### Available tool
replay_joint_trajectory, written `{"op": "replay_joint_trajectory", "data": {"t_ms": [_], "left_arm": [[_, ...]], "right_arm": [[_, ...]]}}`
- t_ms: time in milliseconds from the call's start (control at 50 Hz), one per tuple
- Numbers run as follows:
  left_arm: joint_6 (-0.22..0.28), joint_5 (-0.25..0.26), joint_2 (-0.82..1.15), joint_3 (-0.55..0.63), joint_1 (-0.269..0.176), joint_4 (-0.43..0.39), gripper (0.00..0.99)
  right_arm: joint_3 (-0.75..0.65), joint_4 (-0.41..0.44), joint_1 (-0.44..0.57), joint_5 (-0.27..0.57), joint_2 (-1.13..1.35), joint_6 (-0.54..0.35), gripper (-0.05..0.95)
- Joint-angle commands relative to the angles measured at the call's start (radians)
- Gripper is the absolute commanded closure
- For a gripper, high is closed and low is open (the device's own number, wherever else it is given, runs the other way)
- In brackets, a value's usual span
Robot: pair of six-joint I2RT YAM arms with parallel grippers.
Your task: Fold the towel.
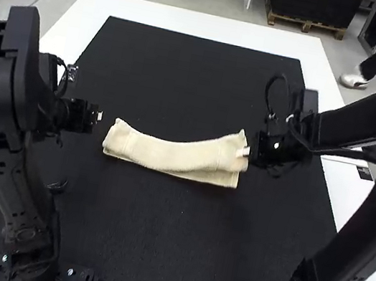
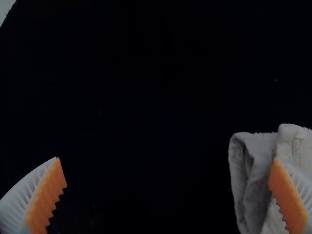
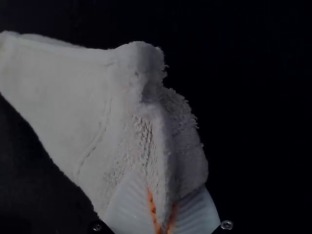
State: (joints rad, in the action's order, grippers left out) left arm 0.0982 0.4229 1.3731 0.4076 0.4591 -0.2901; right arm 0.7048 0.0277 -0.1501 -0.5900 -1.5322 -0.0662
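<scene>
Towel in a long, layered strip on a black mat

From left to right, high view: the left arm stands at the left of the mat, which lies on a white table. The left gripper is just beside the left end of the towel. In the left wrist view its jaws are wide open, the orange pads well apart with nothing pinched between them; one finger overlaps the folded end of the cloth in that view, though contact cannot be told. This end shows stacked layers with a loose, looped edge. The middle of the strip runs across the mat between the two arms, dipping in a shallow curve along its far edge, and a lower layer shows along the near edge. The number of folds cannot be determined. At the right end, the upper layer rises to a peaked corner. The right gripper is closed on cloth at this end; in the right wrist view, a raised ridge of the towel is pinched between its orange pads, with further cloth spreading to both sides. The right arm stands at the right of the mat
</scene>
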Motion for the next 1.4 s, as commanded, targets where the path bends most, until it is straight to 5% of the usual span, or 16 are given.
{"op": "replay_joint_trajectory", "data": {"t_ms": [0, 580, 1380], "left_arm": [[-0.020, -0.001, -0.037, -0.006, 0.010, -0.009, 0.025], [-0.072, -0.082, -0.123, -0.078, 0.009, -0.061, 0.025], [-0.071, -0.096, -0.157, -0.115, 0.012, -0.061, 0.025]], "right_arm": [[0.044, 0.008, -0.011, -0.067, 0.038, 0.017, 0.92], [0.136, -0.048, -0.247, -0.140, 0.007, 0.118, 0.91], [0.366, -0.160, -0.511, -0.119, -0.298, 0.149, 0.90]]}}
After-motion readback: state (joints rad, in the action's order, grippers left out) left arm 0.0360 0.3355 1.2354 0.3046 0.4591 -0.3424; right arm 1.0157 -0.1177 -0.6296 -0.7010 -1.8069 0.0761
